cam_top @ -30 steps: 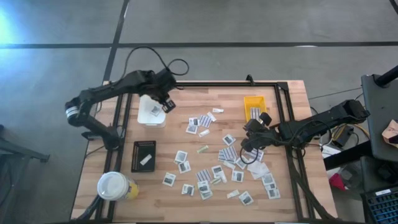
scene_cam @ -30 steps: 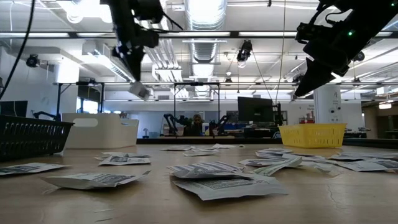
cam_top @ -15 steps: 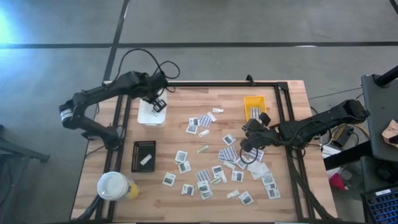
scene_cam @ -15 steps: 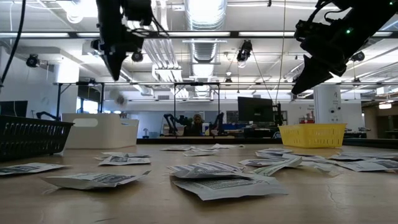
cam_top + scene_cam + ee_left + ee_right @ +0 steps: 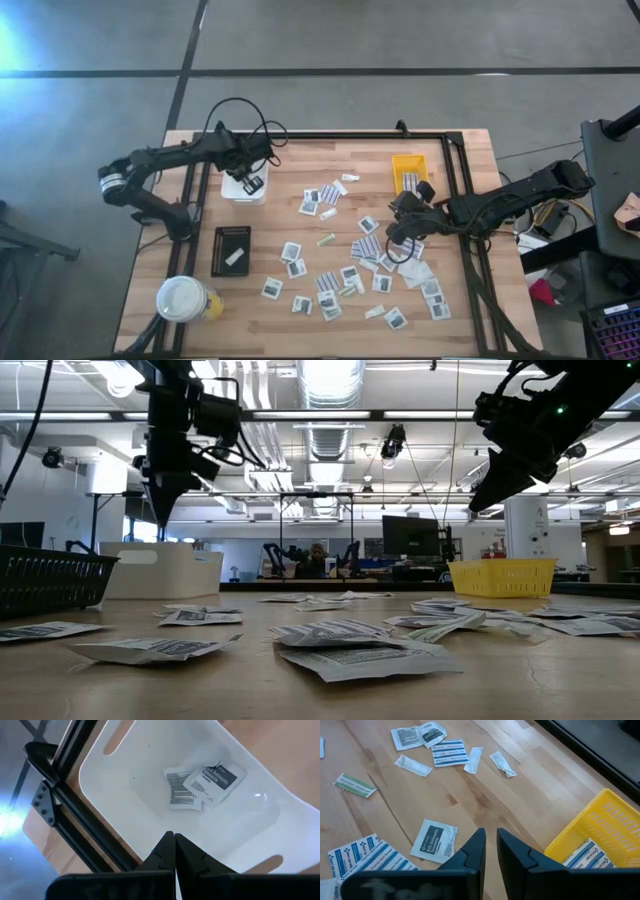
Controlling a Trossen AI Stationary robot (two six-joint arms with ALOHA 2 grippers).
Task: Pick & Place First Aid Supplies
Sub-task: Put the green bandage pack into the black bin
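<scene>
The first aid supplies (image 5: 340,275) lie scattered flat on the wooden table, mostly right of centre. Two white packets (image 5: 207,780) lie on the floor of the white tray (image 5: 145,765). My left gripper (image 5: 174,845) hangs over that tray (image 5: 235,190), shut and empty, clear of the packets; the low view shows it (image 5: 158,520) above the tray wall. My right gripper (image 5: 490,837) hovers above the table (image 5: 398,230) near the yellow tray, its fingers a little apart and holding nothing. A dark-patched packet (image 5: 434,839) lies on the wood just beside it.
A yellow tray (image 5: 408,172) with striped strips stands at the far right, and a black tray (image 5: 231,250) holding one packet stands at the left. The white-topped yellow cup (image 5: 183,298) sits at the near left corner. A black frame rail (image 5: 75,825) runs beside the white tray.
My left gripper has moved toward the table's left edge and slightly nearer, coming over the white tray. The packet that hung at its fingertips a second ago is gone from them; packets lie in the tray. My right arm has kept still.
</scene>
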